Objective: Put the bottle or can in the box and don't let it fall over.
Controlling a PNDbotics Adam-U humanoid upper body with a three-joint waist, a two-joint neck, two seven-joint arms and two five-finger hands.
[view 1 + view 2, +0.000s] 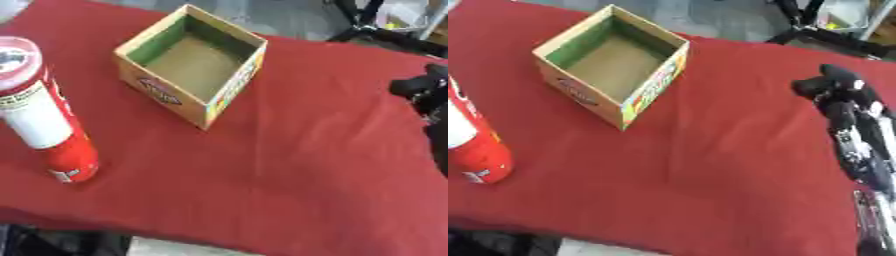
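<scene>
Nearest to us, we are seeing the red can (48, 120) standing upright on the red tablecloth (289, 175) at the near left, its white label facing us and its lid tipped toward the camera. Nothing is touching it; we are judging the task as barely begun, since the can is sitting well apart from the box and no hand is on it. Over on the right we are looking at our right hand (833, 87), dark and hanging above the cloth at the right edge, well apart from both can and box; we cannot tell whether its fingers are curled or straight. Our left hand is not showing in either view. Farther back, left of centre, the cardboard box (229, 85) is sitting open-topped and empty, its brown floor fully showing and its printed sides facing us. What is remaining, as we are reading it, is everything: reaching the can, grasping it, carrying it over the rim and setting it down upright inside.
</scene>
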